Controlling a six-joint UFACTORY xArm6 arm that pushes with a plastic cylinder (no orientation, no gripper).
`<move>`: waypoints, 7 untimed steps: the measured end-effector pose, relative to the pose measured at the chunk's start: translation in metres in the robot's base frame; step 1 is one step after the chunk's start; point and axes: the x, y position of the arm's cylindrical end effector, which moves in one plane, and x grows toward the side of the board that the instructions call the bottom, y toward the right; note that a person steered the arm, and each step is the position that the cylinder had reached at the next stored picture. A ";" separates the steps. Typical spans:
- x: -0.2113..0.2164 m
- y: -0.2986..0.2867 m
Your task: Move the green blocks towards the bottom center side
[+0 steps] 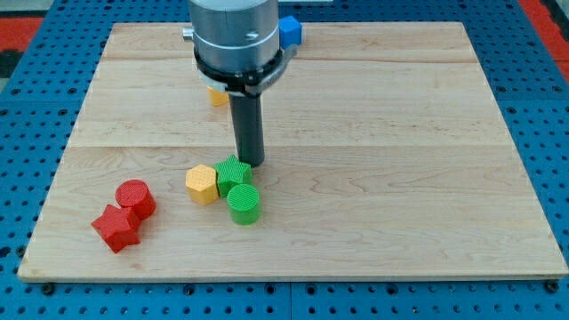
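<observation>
Two green blocks lie just below the board's middle. A ridged green block (233, 172), many-sided in shape, sits above a green cylinder (243, 204), and the two touch. My tip (252, 164) stands just right of and above the ridged green block, touching or almost touching its upper right edge. A yellow hexagonal block (203, 184) touches the ridged green block on its left.
A red cylinder (135, 197) and a red star-like block (116, 228) lie together at the lower left. A blue block (290, 32) sits at the top edge, and a yellow block (217, 95) is half hidden behind the arm. The wooden board (427, 178) lies on a blue pegboard.
</observation>
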 end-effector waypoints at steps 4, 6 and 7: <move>0.013 -0.024; 0.065 -0.016; 0.077 -0.009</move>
